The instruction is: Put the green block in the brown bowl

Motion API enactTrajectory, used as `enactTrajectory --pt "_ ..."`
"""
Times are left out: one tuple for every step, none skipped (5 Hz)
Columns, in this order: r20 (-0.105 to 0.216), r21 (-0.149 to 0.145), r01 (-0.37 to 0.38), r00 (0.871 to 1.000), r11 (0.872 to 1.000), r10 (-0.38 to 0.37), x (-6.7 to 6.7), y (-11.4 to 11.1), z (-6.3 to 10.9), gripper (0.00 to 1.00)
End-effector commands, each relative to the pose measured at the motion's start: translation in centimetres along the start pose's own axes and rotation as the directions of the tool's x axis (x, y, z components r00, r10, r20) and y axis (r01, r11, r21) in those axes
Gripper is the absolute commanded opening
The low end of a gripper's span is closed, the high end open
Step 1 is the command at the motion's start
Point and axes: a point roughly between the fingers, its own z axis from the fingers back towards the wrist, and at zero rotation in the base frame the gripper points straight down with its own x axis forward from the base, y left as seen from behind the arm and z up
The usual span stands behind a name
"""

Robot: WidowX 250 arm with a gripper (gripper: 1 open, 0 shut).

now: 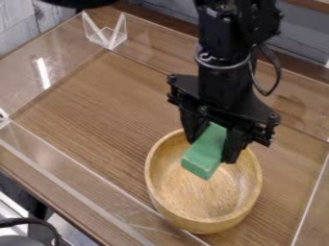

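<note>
The green block (203, 154) hangs tilted between the black fingers of my gripper (210, 146), which is shut on it. It sits just above the hollow of the brown bowl (174, 199), a wide light wooden bowl at the front right of the table. The block's lower end reaches down inside the rim, over the bowl's middle, and whether it touches the bottom I cannot tell. The black arm rises straight up from the gripper and hides the bowl's far rim.
Clear acrylic walls (77, 168) fence the wooden tabletop (103, 101) on all sides. A small clear triangular stand (106, 31) sits at the back left. Cables run along the arm at the upper right.
</note>
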Motion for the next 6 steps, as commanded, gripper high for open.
enactTrajectory --pt "0.027 -0.003 -0.007 1.000 1.000 0.007 0.46 -0.28 0.35 0.00" --pt "0.025 0.000 -0.015 1.000 1.000 0.015 0.52 -0.40 0.12 0.00" --pt "0.023 0.004 -0.022 0.999 1.000 0.022 0.54 -0.51 0.00 0.00" --pt "0.020 0.006 -0.028 0.999 1.000 0.027 0.56 -0.61 -0.11 0.00" --pt "0.017 0.008 -0.029 0.999 1.000 0.029 0.59 -0.69 -0.17 0.00" --pt "0.014 0.010 -0.029 0.999 1.000 0.029 0.60 -0.77 -0.23 0.00"
